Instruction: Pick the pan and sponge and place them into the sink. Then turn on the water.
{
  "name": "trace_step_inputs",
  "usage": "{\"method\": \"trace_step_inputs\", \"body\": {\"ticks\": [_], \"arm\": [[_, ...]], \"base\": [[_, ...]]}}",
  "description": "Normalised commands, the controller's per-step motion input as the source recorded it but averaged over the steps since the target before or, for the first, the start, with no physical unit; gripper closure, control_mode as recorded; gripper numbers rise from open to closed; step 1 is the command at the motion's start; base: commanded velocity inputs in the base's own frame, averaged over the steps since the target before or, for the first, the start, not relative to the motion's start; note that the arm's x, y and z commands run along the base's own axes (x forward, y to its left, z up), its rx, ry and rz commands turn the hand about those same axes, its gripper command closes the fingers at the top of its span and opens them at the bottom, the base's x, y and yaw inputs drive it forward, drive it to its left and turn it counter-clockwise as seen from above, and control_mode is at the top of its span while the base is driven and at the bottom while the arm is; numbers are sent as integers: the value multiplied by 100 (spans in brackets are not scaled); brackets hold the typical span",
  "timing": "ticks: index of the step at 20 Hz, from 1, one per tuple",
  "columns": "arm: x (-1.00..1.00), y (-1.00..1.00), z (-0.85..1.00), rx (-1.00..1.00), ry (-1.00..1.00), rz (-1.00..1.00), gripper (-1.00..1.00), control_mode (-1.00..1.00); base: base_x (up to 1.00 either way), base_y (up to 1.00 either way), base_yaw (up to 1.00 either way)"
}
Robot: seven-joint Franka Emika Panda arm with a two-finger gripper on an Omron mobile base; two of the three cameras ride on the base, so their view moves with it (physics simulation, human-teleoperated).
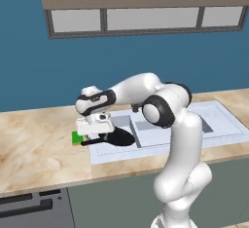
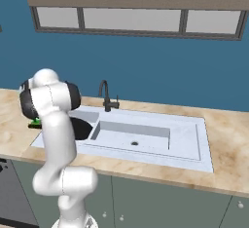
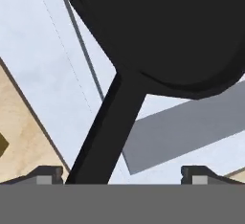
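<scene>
Pan [image 3: 158, 31] lies in the left basin of the sink [image 1: 214, 107], its straight handle [image 3: 105, 137] slanting out over the sink's left rim. Above that handle hangs the gripper [image 3: 122, 173], fingers [image 3: 48, 174] spread wide on either side and not touching it. Sponge [image 1: 76, 137] sits on the counter [image 1: 39, 139] just left of the sink's edge, near the gripper. Faucet [image 2: 106, 95] stands behind the sink.

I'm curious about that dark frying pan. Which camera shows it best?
The hand view: the frying pan looms large, its handle running down between the open end effector tips. The left base view shows it small in the sink; the right base view shows just a dark edge behind the arm.
</scene>
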Motion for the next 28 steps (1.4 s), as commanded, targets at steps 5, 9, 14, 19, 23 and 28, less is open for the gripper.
{"method": "trace_step_inputs", "body": {"ticks": [5, 9, 14, 19, 23, 28], "arm": [[-67, -25, 62, 10, -9, 4, -100, -100], [-59, -28, 61, 11, -9, 4, -100, -100], [-31, -7, 37, 7, -5, 0, -100, -100], [0, 1, 22, 0, -1, 0, -100, -100], [22, 3, 19, 0, 0, 0, -100, -100], [33, 14, 8, -2, 0, 1, -100, -100]], "base": [[0, 0, 0], [0, 0, 0], [0, 0, 0], [0, 0, 0], [0, 0, 0], [0, 0, 0]]}}
